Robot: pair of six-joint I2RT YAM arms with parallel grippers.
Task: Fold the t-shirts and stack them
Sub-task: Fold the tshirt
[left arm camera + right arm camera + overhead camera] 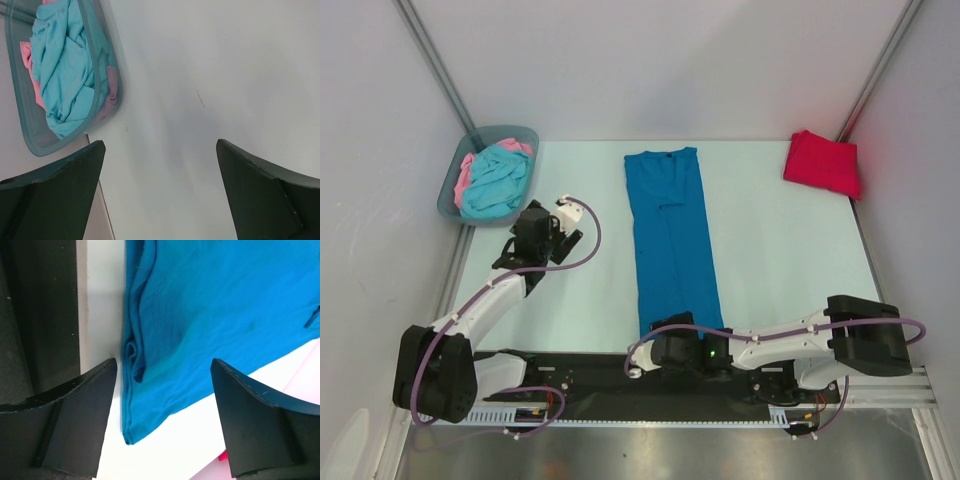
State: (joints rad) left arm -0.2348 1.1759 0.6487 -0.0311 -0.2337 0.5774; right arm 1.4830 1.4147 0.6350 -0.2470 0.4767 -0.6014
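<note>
**Right arm parked right on the near hem of the blue shirt**

Nearest the bases, the right end effector [164,365] sits low at the 6 o'clock end of the blue t-shirt [672,235]. Its fingers are spread apart with the hem corner lying flat between them, nothing pinched yet as far as I can see.

The shirt is already folded into a long narrow strip, and its long axis runs straight from 6 to 12 o'clock up the middle of the tabletop [780,250]. So from that end effector the whole length stretches away toward 12. My guess is the next move is grabbing this hem and carrying it toward the collar end, and the right arm is obviously the one placed for it.

The left end effector [160,142] is off at about 10 o'clock, wide open over bare surface, well apart from the blue shirt.

Further back:
- at 11 o'clock the grey-blue bin [450,195] holds a turquoise shirt [500,180] and a pink shirt [468,170], both crumpled
- at 1 o'clock the red shirt [822,163] lies folded in the far corner

The surface is pale, smooth and matte, so cloth should slide easily. Plain light walls box in the sides and back
</note>
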